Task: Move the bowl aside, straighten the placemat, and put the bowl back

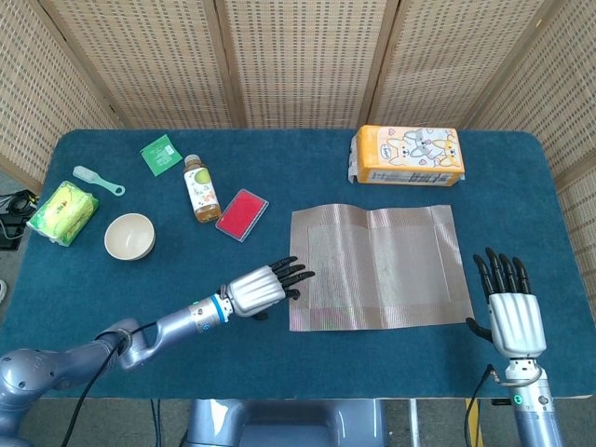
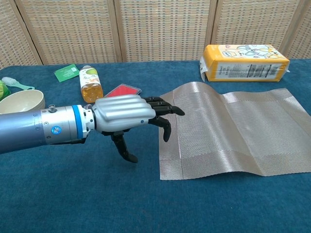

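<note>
The cream bowl (image 1: 129, 237) stands at the left of the blue table, also seen in the chest view as the bowl (image 2: 20, 102). The grey woven placemat (image 1: 376, 268) lies right of centre, creased and humped, its left part raised in the chest view (image 2: 228, 128). My left hand (image 1: 263, 288) hovers palm down with fingers spread, its fingertips (image 2: 170, 111) at the placemat's left edge, holding nothing. My right hand (image 1: 509, 307) is open, fingers up, just off the placemat's right edge near the table's front; the chest view does not show it.
An orange tissue pack (image 1: 408, 155) lies behind the placemat. A juice bottle (image 1: 199, 189), a red case (image 1: 242, 214), a green packet (image 1: 161, 154), a small brush (image 1: 97, 180) and a yellow-green pack (image 1: 62, 210) sit at the left.
</note>
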